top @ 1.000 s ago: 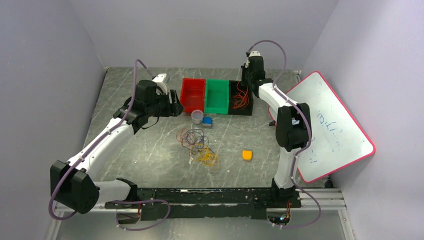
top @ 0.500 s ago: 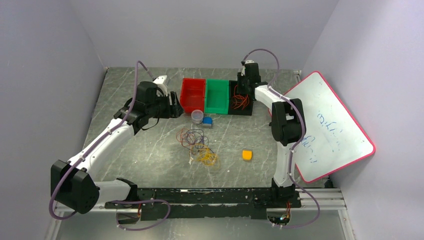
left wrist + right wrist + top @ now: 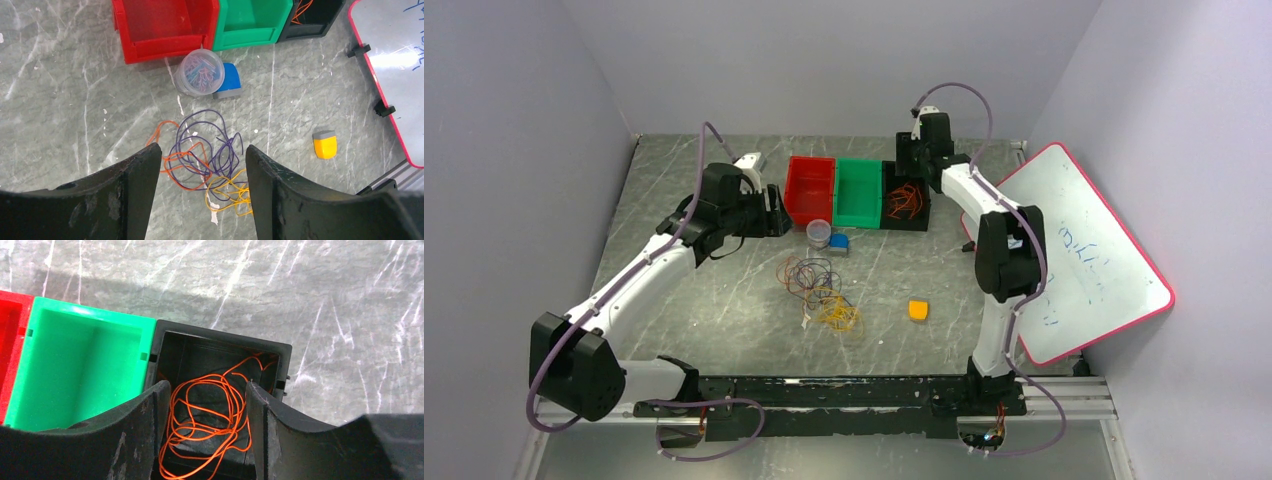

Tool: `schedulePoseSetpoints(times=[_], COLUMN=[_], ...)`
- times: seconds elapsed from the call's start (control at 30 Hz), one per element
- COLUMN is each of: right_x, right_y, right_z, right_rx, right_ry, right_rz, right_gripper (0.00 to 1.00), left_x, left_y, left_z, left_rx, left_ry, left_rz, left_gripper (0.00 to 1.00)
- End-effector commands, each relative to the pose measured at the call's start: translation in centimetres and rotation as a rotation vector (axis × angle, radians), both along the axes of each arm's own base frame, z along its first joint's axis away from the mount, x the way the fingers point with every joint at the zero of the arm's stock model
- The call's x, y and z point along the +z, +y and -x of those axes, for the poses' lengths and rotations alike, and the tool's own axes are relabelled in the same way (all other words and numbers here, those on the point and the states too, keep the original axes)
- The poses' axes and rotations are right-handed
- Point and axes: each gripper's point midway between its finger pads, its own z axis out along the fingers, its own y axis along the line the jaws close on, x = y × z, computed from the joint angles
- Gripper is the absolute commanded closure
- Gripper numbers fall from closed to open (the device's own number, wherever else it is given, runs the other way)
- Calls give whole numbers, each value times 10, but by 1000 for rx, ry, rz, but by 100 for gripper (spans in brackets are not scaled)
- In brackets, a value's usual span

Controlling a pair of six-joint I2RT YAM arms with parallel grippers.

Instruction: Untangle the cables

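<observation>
two robot arms pictured over a grey marbled counter (image 3: 724, 300). the left fingers (image 3: 776, 212) hang spread apart with nothing between them, raised off the counter just beside a red bin (image 3: 165, 45). ahead of and below those fingers, framed in their gap in the wrist view and clear of both tips, lies the tangle of cables (image 3: 205, 160). it has dark purple loops (image 3: 210, 150) in the middle, red-orange strands (image 3: 172, 157) toward the left-hand finger and yellow-orange strands (image 3: 230, 192) toward the right-hand finger, all crossing one another. beyond the tangle from the left fingers stands a clear tub of paper clips (image 3: 200, 72) with a blue and grey block (image 3: 229, 82) touching it. a yellow block (image 3: 325, 145) sits well off past the right-hand finger.

the right fingers (image 3: 909, 172) also stand apart, gripping nothing, poised over a black bin (image 3: 220, 340). beneath them, inside the bin, a loose red-orange cable (image 3: 210, 415) lies coiled, and whether it brushes either finger cannot be told. a green bin (image 3: 90, 320) adjoins the black one on those fingers' left, with the red bin next along. a pink-edged whiteboard (image 3: 1084, 250) sits at the counter's right edge, well apart from both pairs of fingers.
</observation>
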Motion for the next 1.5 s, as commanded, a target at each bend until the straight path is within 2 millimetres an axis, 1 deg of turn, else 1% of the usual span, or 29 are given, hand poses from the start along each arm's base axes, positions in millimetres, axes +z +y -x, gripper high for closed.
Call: schedulePoseSetpoints(times=[0.0, 0.13, 0.23, 0.3, 0.43, 0.53, 0.7, 0.83, 1.03, 1.17, 1.3, 1.33, 1.37, 1.47], right_x=[28, 41, 45, 37, 24, 13, -14, -28, -40, -53, -58, -65, -68, -72], right_y=[-10, -10, -9, -11, -13, -12, -8, -5, 3, 7, 10, 11, 13, 15], right_z=[6, 18, 33, 47, 67, 77, 88, 89, 79, 73, 62, 61, 58, 47], right_rx=[-16, -25, -32, -53, -82, -78, -49, -42, -19, -13, -8, -6, -4, 1], right_ry=[-16, -23, -9, 19, 72, 112, 206, 237, 255, 276, 282, 295, 297, 297], right_rz=[21, -4, -44, -64, -87, -90, -78, -53, -34, -16, -10, -6, -5, -4], right_gripper=[39, 41, 43, 46, 58, 61, 67, 72, 81, 84, 86, 86, 86, 87], left_x=[1, -3, -7, -8, -11, -13, -14, -14, -15, -18, -19, -20, -20, -20], left_y=[-3, -2, 0, 0, -3, -4, -2, -2, -1, 1, 3, 3, 3, 3], left_z=[0, 2, 2, 2, 1, 1, 3, 5, 5, 7, 9, 9, 10, 10], left_rx=[-13, -8, -1, -2, -12, -17, -5, -2, 0, 3, 9, 11, 11, 11], left_ry=[11, 18, 26, 30, 42, 50, 52, 54, 57, 63, 66, 66, 68, 70], left_rz=[24, 20, 11, 10, 13, 13, 18, 24, 20, 10, 5, 6, 7, 5], left_gripper=[33, 33, 33, 33, 33, 34, 35, 36, 37, 37, 37, 37, 37, 37])
